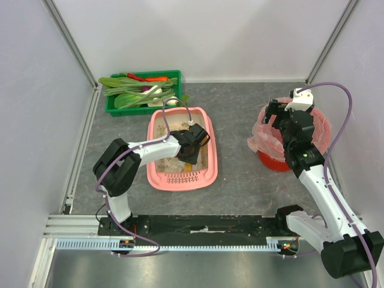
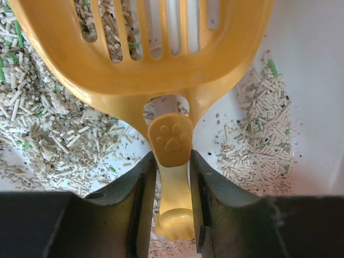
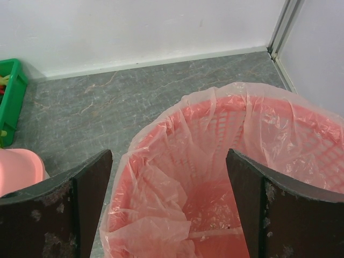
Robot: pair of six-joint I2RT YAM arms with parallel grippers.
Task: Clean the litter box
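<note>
A: Findings?
B: Box mid-table, under left gripper, which pinches scoop handle. Right gripper spread, empty, over bin.
A: Recommendation?
B: Seat grip squarely; lift scoop level, sift slowly.

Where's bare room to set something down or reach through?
Free: grey tabletop between the pink plastic litter box and the red bag-lined bin; also the strip before the arm bases. Crowded: green vegetable crate shows no gap to the box, where the left gripper pinches a yellow slotted scoop.

The litter box is pink, the paw-printed scoop yellow, the bin red.
</note>
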